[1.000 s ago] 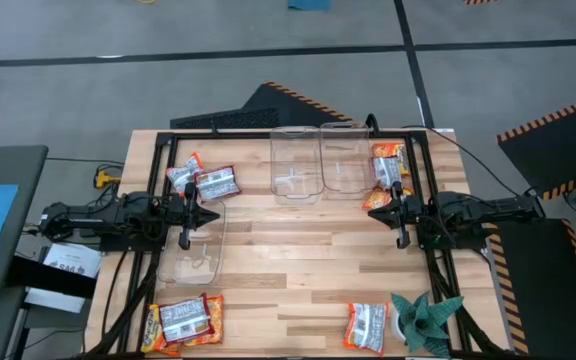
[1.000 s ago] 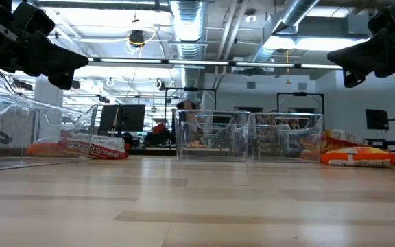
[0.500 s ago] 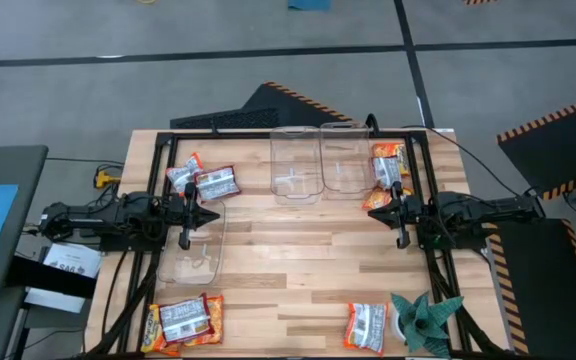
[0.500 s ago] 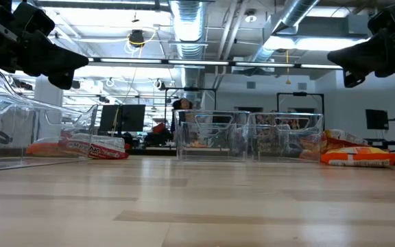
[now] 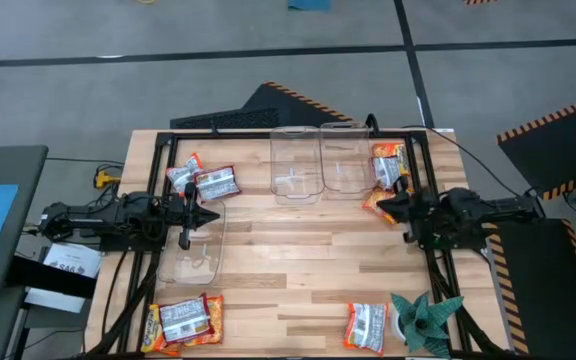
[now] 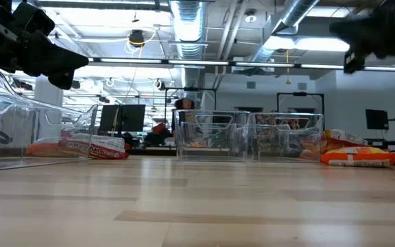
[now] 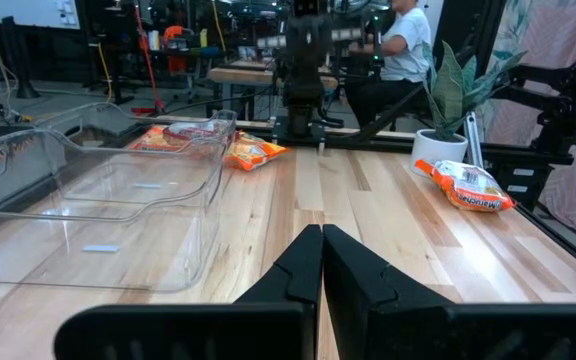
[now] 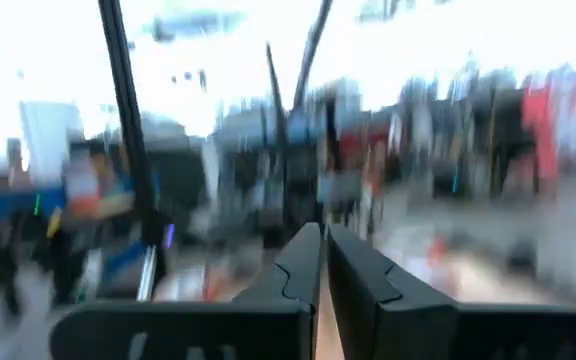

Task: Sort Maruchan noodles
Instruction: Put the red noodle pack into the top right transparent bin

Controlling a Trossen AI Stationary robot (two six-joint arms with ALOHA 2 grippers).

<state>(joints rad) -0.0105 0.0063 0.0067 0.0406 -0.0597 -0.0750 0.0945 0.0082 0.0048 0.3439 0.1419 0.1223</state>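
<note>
Maruchan noodle packets lie flat in four places: far left (image 5: 203, 180), near left (image 5: 181, 320), near right (image 5: 366, 325), and far right (image 5: 388, 175) beside my right gripper. My left gripper (image 5: 213, 214) is shut and points level toward the table's right edge over a clear bin (image 5: 193, 245); its fingers meet in the left wrist view (image 7: 322, 240). My right gripper (image 5: 382, 204) is slightly open, its tips tilted up off the table (image 6: 338, 31), with nothing between the fingers (image 8: 321, 250).
Two clear bins (image 5: 296, 165) (image 5: 346, 160) stand side by side at the far middle. A teal spiky plant (image 5: 423, 318) sits at the near right corner. A black frame (image 5: 268, 131) borders the table. A person (image 7: 403, 40) sits beyond the right edge.
My right gripper has tipped its fingertips upward and risen a little, staying slightly open; its wrist view is blurred from the swing. The packets and bins have stayed where they were.
</note>
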